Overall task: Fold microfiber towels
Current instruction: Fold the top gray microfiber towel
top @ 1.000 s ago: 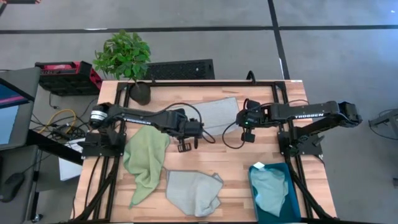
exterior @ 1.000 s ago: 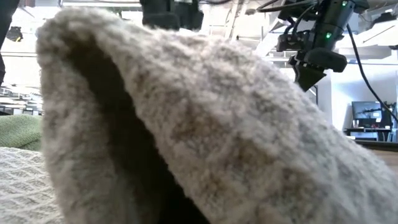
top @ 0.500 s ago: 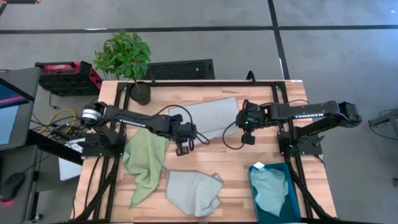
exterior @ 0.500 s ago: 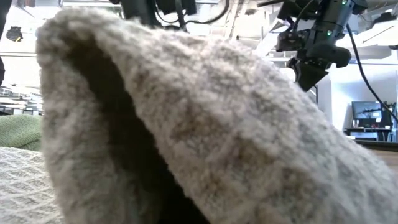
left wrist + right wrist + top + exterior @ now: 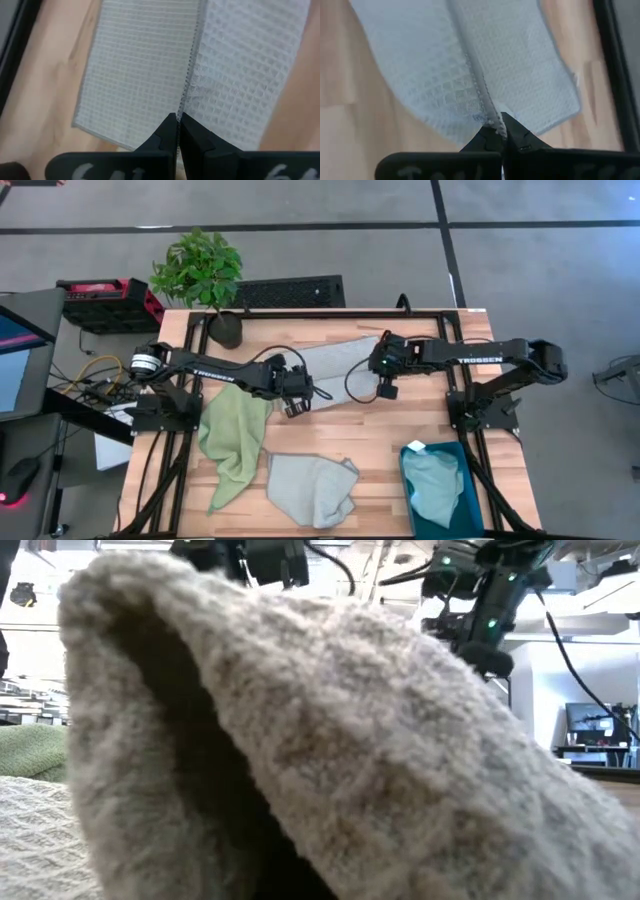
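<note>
A pale grey-blue towel [image 5: 338, 365] lies at the table's far middle. My left gripper [image 5: 296, 404] is shut on its left near part, my right gripper [image 5: 384, 386] on its right near part. A light green towel [image 5: 235, 438] lies spread at the left. A second grey-blue towel [image 5: 311, 488] lies crumpled near the front edge and fills the low view [image 5: 320, 760]. A light blue towel [image 5: 432, 485] lies in the teal bin [image 5: 408, 480]. My left gripper pinches the towel's stitched edge [image 5: 186, 97] between its two shut fingers [image 5: 165, 135]. The edge runs on away from the fingertips, raised over the cloth beneath it. My right gripper pinches the towel's stitched edge [image 5: 482, 102] between its two shut fingers [image 5: 517, 135], near a corner. The held edge stands up over the rest of the towel, which lies on the table.
A potted plant [image 5: 205, 280] stands at the far left corner. The teal bin stands at the front right. Black frame rails [image 5: 452, 380] run along both sides of the table. Bare wood shows in the middle between the towels [image 5: 360, 430].
Both grippers have stayed shut and gone toward the table's far edge, the right one also toward the left. They have carried the grey-blue towel's held edge with them, while its far part has stayed on the table.
</note>
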